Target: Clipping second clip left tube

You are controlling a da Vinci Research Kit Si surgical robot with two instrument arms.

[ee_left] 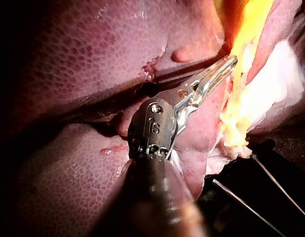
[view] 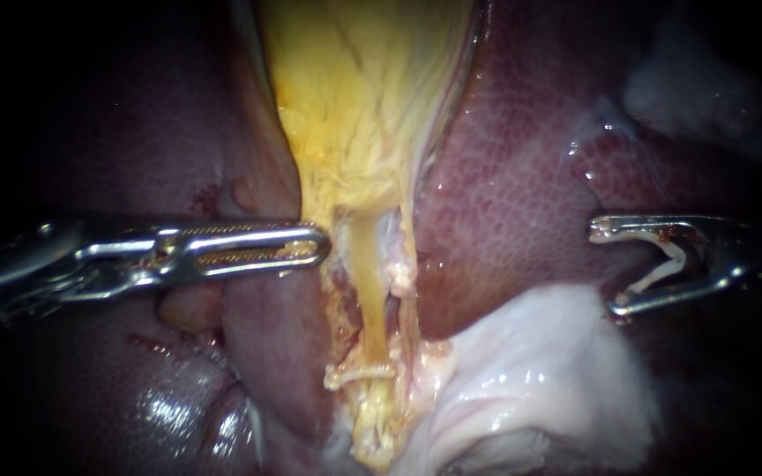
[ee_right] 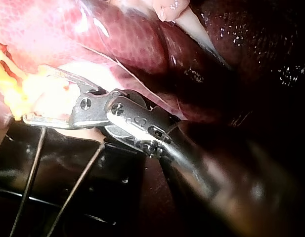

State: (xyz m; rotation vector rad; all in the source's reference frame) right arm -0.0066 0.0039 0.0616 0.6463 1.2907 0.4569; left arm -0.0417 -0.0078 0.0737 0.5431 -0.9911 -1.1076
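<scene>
Liver [view: 522,203] dark red, mottled. Gallbladder [view: 354,106] yellow, narrowing down the centre. Left tube [view: 365,282] thin, pale yellow, runs on below it, with a set clip [view: 359,375] white across its lower end. Left instrument [view: 321,247] - jaws together, tip just beside the tube. Right instrument [view: 606,269] well apart - jaws spread, clamped on a white loaded clip [view: 663,264].

**Support:** flat black base [ee_left: 241,173], shown below the edge of the tissue in the left wrist view. The same black base [ee_right: 117,182] is shown in the right wrist view.

**Fittings:** thin straight grey metal wires [ee_left: 281,186], laid at a slant across the base, two shown in each wrist view.

**Load:** dark red mottled liver [ee_left: 68,74], bordered by pale whitish tissue [ee_left: 285,84] overhanging the base. The contact itself is hidden.
</scene>
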